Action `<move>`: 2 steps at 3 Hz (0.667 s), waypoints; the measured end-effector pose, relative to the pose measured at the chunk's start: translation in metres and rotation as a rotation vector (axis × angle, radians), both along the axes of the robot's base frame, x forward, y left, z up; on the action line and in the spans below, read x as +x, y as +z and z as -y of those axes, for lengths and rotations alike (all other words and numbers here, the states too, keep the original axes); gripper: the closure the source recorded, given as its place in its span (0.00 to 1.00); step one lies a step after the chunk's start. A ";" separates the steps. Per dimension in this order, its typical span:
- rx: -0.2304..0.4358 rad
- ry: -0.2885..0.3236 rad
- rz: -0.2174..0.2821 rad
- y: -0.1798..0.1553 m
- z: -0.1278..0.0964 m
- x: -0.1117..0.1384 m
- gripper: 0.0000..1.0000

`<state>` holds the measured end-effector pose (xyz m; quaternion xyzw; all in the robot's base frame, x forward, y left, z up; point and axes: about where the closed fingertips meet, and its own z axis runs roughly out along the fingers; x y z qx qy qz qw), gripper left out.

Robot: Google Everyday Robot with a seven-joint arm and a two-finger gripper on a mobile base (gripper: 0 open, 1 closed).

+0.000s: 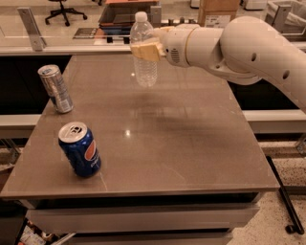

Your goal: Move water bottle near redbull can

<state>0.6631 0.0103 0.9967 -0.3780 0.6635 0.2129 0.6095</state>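
The clear ribbed water bottle [143, 52] with a white cap hangs upright above the far middle of the brown table [191, 143]. My gripper [146, 50] is shut on its label band and holds it off the surface; the white arm reaches in from the right. The slim silver redbull can [56, 89] stands at the table's left edge, well to the left of the bottle and a little nearer to me.
A blue Pepsi can [80, 149] stands upright at the front left of the table. A counter with trays and a cardboard box [217, 12] runs behind the table. An office chair [62, 7] stands at the far left.
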 end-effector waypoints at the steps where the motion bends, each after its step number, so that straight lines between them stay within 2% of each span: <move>1: 0.030 0.109 0.005 0.002 -0.044 -0.006 1.00; 2: 0.057 0.280 -0.029 -0.001 -0.083 -0.024 1.00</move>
